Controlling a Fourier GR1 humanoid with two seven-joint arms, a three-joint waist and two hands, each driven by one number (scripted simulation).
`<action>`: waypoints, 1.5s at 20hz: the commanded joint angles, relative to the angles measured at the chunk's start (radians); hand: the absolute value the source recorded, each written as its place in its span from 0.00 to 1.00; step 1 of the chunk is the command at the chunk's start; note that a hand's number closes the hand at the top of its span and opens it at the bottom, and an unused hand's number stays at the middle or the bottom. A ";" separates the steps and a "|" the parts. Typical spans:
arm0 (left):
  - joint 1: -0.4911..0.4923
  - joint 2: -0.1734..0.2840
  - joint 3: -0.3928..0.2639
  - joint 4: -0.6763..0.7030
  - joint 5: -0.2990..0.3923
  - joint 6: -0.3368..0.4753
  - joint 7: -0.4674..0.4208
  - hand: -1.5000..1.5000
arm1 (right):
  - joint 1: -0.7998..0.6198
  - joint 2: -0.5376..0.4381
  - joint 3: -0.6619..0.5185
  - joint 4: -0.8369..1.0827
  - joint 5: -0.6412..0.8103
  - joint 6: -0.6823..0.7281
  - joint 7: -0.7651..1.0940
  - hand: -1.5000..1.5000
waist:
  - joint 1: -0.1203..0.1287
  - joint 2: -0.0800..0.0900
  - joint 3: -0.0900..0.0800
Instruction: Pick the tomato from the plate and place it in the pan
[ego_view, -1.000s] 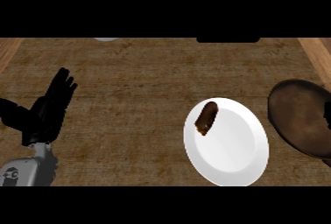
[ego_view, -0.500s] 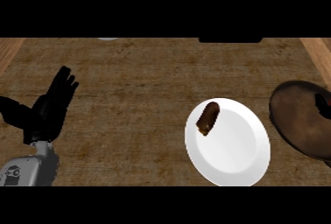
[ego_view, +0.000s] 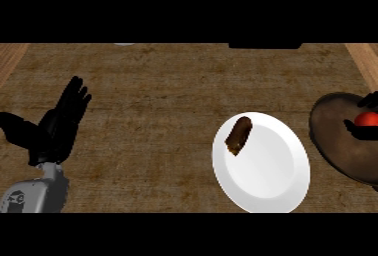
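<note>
Your tomato (ego_view: 368, 119) sits over the pan (ego_view: 341, 137) at the right edge, with the right hand's (ego_view: 362, 131) dark fingers curled round it; only part of that hand shows. The white plate (ego_view: 267, 175) lies just left of the pan, carrying only a brown piece (ego_view: 239, 135) near its upper left rim. Your left hand (ego_view: 57, 127) rests at the far left, fingers straight and apart, above the wooden tabletop (ego_view: 162, 90).

Red tomato (ego_view: 367, 119) sits over the dark brown pan (ego_view: 336, 140) at the right edge, black fingers partly covering it. White plate (ego_view: 266, 167) lies just left of the pan.
</note>
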 joint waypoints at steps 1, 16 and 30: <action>0.020 -0.026 -0.028 -0.035 -0.025 0.027 0.018 0.50 | -0.047 -0.047 -0.023 0.190 -0.030 0.035 -0.025 0.00 | -0.001 -0.002 0.000; 0.024 0.008 0.020 -0.002 0.004 -0.011 -0.005 0.50 | -0.070 -0.232 -0.327 0.439 -0.432 0.292 -0.331 0.00 | -0.017 -0.003 0.001; -0.040 0.010 0.035 0.073 0.003 -0.009 -0.021 0.50 | 0.197 -0.447 -0.394 0.532 -0.606 0.756 -0.555 0.00 | -0.029 -0.003 0.001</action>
